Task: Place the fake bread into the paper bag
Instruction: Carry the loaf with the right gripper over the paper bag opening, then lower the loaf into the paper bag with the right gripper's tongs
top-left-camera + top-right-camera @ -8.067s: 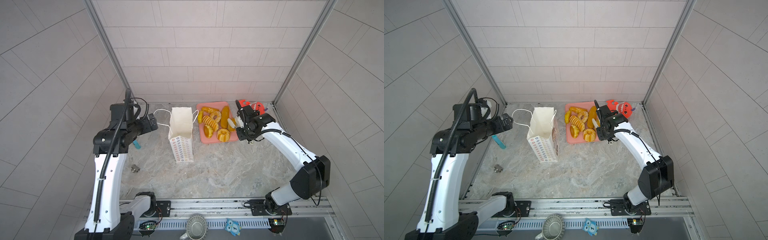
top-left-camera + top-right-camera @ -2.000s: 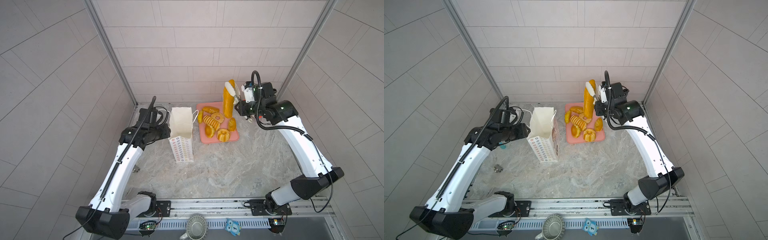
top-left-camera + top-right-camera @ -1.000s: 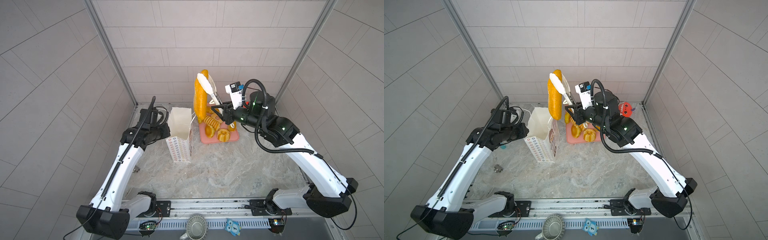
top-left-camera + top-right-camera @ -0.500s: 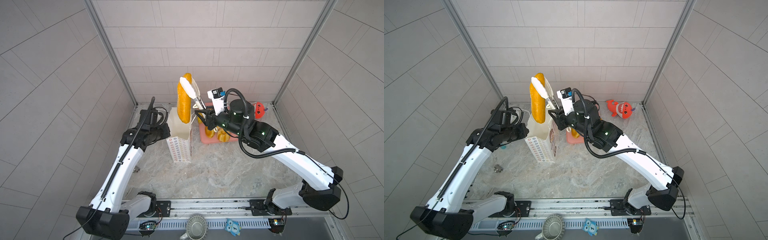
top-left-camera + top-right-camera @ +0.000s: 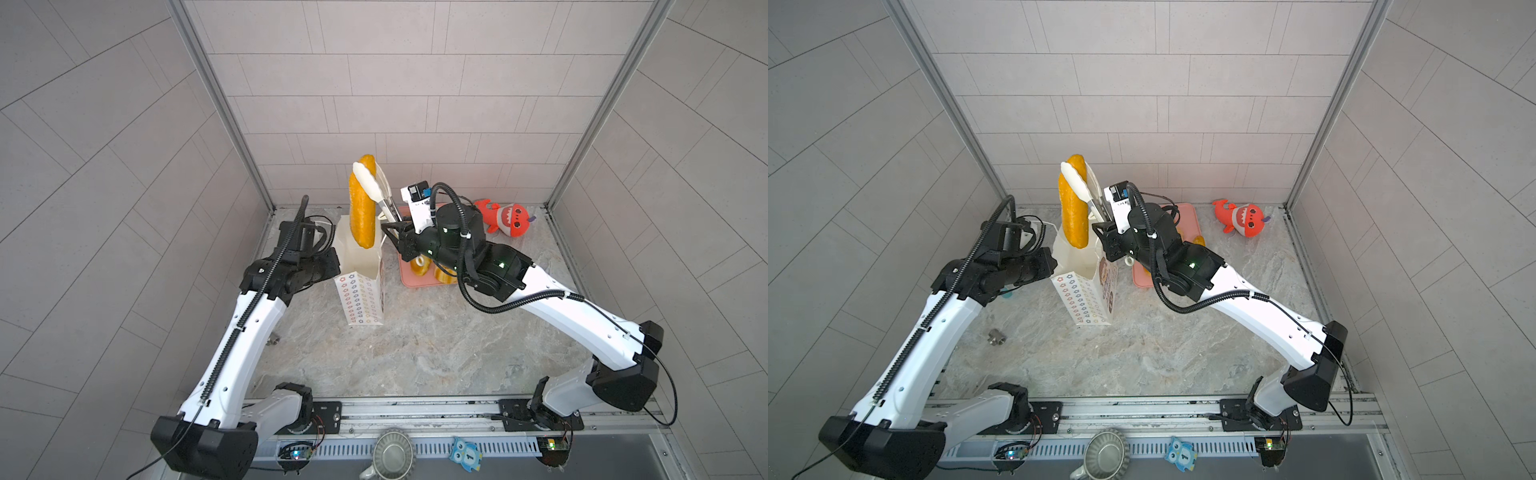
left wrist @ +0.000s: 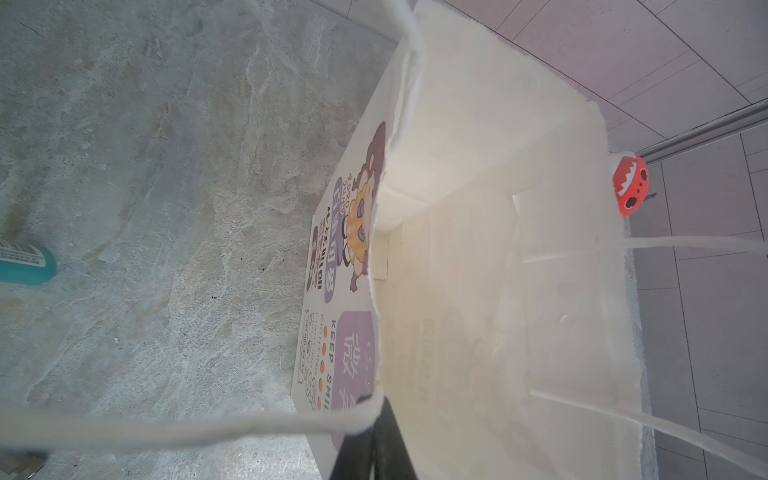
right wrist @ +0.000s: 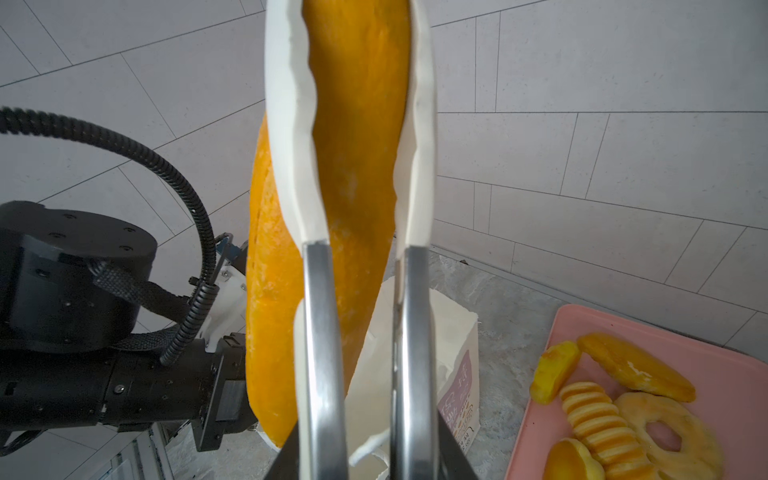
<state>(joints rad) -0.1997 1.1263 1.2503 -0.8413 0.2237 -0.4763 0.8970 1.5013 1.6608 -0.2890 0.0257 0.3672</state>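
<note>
Grey marbled counter (image 5: pixel 415 345) carries the white bag (image 5: pixel 360 293), which stands upright left of centre in both top views with its mouth open upward. Pink tray (image 7: pixel 727 395), to the bag's right, holds the rest of the bread (image 7: pixel 636 370). One loaf (image 5: pixel 362 208) hangs in the upper middle of the frame, its long axis nearly vertical, clamped high up between white-tipped tongs (image 5: pixel 374 187). Its lower end overlaps the bag's mouth, though I cannot tell whether it is past the rim. Right gripper (image 5: pixel 400 232) is closed on the tongs' metal arms, so the loaf sits up and to the left of it. Left gripper (image 5: pixel 335 262) is pressed together on the bag's left rim, pinching the paper and seemingly keeping the mouth open. The next move is probably a straight descent along the loaf's own axis. The right arm carries the loaf, and the left is nearer the bag.
</note>
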